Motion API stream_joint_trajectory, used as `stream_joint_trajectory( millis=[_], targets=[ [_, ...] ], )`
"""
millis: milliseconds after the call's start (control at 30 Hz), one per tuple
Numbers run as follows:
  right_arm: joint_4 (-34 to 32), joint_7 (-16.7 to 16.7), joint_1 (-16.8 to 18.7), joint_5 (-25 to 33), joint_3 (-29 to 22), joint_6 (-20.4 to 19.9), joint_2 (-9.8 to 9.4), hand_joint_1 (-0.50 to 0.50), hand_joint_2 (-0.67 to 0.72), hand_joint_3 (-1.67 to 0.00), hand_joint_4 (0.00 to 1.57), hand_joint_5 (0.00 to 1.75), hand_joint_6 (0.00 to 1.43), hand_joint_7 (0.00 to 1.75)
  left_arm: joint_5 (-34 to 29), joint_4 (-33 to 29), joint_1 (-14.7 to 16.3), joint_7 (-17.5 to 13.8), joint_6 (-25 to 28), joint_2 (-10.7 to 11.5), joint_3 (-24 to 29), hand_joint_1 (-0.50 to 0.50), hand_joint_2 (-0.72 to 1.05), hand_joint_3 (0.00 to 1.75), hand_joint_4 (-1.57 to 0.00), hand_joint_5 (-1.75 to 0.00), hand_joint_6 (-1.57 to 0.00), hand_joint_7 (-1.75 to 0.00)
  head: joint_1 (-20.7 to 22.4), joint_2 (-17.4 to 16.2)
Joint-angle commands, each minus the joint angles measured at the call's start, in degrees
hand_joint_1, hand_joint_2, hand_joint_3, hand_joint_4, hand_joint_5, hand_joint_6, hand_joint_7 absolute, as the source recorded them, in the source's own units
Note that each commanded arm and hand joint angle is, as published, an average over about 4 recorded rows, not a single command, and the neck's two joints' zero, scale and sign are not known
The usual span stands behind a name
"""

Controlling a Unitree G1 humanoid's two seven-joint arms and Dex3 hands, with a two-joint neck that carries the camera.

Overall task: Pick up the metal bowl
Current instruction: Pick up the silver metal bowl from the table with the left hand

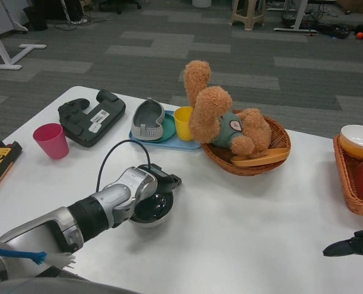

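A: Where is the metal bowl [152,211] sitting?

B: On the white surface [242,226], near the front and left of middle. Its dark inside shows, and part of it is covered by the left robot hand [160,180].

A: Is that robot hand holding it?

B: The black fingers lie over the bowl's far rim and reach into it, so the hand is on the bowl. The bowl's underside looks to rest on the surface. I cannot tell how firm the grip is.

A: And the other one?

B: The right robot hand [352,244] shows only at the lower right edge, low over the surface and well apart from the bowl. Just dark fingertips are visible, holding nothing; whether they are spread or curled, I cannot tell.

A: What else is there?

B: A pink cup [51,140] at the left, with a black tape dispenser [90,116] behind it. A blue tray [169,139] holds a grey shoe-like piece [148,120] and a yellow cup [183,122]. Just right of that, a teddy bear [221,116] sits in a round wicker basket [273,150]. At the right edge, a second wicker basket [352,196] holds a white bowl [359,139]
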Motion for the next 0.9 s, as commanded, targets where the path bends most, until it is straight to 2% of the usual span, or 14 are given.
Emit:
stream_joint_trajectory(
  millis=[33, 167, 267, 300, 400, 433, 500, 633, 733, 800, 900],
  targets=[
    [-0.07, -0.03, 0.91, 0.32, -0.08, -0.48, -0.09, 0.17, 0.72, 0.0, 0.09, 0.29, 0.0, 0.35, 0.77, 0.48, 1.74, 2.25, -1.03, -0.02, 0.66, -0.5, 0.38, 0.07, 0.0, -1.08, 0.0, -0.23, -0.12, -0.07],
    [-0.16, -0.03, 0.93, 0.4, -0.1, -0.5, -0.09, 0.17, 0.72, 0.0, 0.09, 0.27, 0.0, 0.31, 0.77, 0.67, 2.8, 4.54, -1.94, -0.75, 1.69, -0.5, 0.49, 0.04, 0.0, -1.23, 0.0, -0.38, -0.26, -0.02],
    [-0.24, -0.03, 1.04, 0.49, -0.17, -0.57, -0.09, 0.17, 0.72, 0.0, 0.09, 0.27, 0.0, 0.35, 0.74, 0.74, 5.15, 8.32, -5.39, -2.51, 5.43, -0.5, 0.65, 0.02, 0.0, -1.59, 0.0, -0.59, -0.24, 0.12],
    [-0.24, -0.03, 1.06, 0.51, -0.17, -0.57, -0.09, 0.17, 0.72, 0.0, 0.09, 0.29, 0.0, 0.35, 0.72, 0.78, 5.92, 9.48, -6.73, -3.25, 7.06, -0.5, 0.74, 0.02, 0.0, -1.69, 0.0, -0.72, -0.18, 0.1],
    [-0.24, -0.03, 1.09, 0.56, -0.17, -0.59, -0.09, 0.17, 0.72, 0.0, 0.11, 0.24, 0.0, 0.35, -0.18, 1.22, 7.96, 11.79, -11.27, -6.06, 13.21, -0.5, 0.91, 0.09, 0.0, -1.75, 0.0, -0.99, 0.01, -0.16],
    [-0.24, -0.03, 1.09, 0.56, -0.17, -0.61, -0.09, 0.17, 0.72, 0.0, 0.11, 0.24, 0.0, 0.35, -0.9, 1.44, 8.33, 12.05, -12.24, -6.79, 14.77, -0.5, 0.94, 0.09, 0.0, -1.75, 0.0, -1.03, 0.01, -0.2],
    [-0.24, -0.03, 1.09, 0.56, -0.17, -0.65, -0.09, 0.17, 0.72, 0.0, 0.11, 0.27, 0.0, 0.35, -3.45, 1.97, 8.64, 12.32, -12.64, -7.45, 16.31, -0.49, 0.96, 0.09, 0.0, -1.75, 0.0, -1.05, 0.07, -0.27],
    [-0.24, -0.03, 1.09, 0.56, -0.17, -0.65, -0.13, 0.17, 0.72, 0.0, 0.11, 0.27, 0.0, 0.35, -5.12, 2.15, 9.12, 12.45, -12.99, -8.02, 18.33, -0.42, 1.05, 0.09, 0.0, -1.75, 0.0, -1.05, 0.43, -0.25],
    [-0.24, -0.03, 1.13, 0.56, -0.15, -0.65, -0.17, 0.17, 0.72, 0.0, 0.11, 0.22, 0.0, 0.35, -6.38, 1.82, 9.52, 12.43, -13.14, -8.59, 21.05, -0.4, 1.05, 0.09, 0.0, -1.75, 0.0, -1.05, 0.67, -0.21],
    [-0.2, -0.03, 1.15, 0.56, -0.06, -0.65, -0.17, 0.17, 0.72, 0.0, 0.11, 0.27, 0.0, 0.35, -7.72, 1.69, 9.52, 12.3, -12.83, -8.94, 22.77, -0.39, 1.05, 0.09, 0.0, -1.75, 0.0, -1.05, 0.79, -0.06],
    [-0.09, -0.03, 1.11, 0.56, 0.01, -0.65, -0.2, 0.17, 0.72, 0.0, 0.09, 0.29, 0.0, 0.35, -9.47, 1.53, 8.99, 11.77, -11.69, -8.83, 23.71, -0.39, 1.05, 0.09, 0.0, -1.75, 0.0, -1.17, 0.85, 0.0]
  ],
)
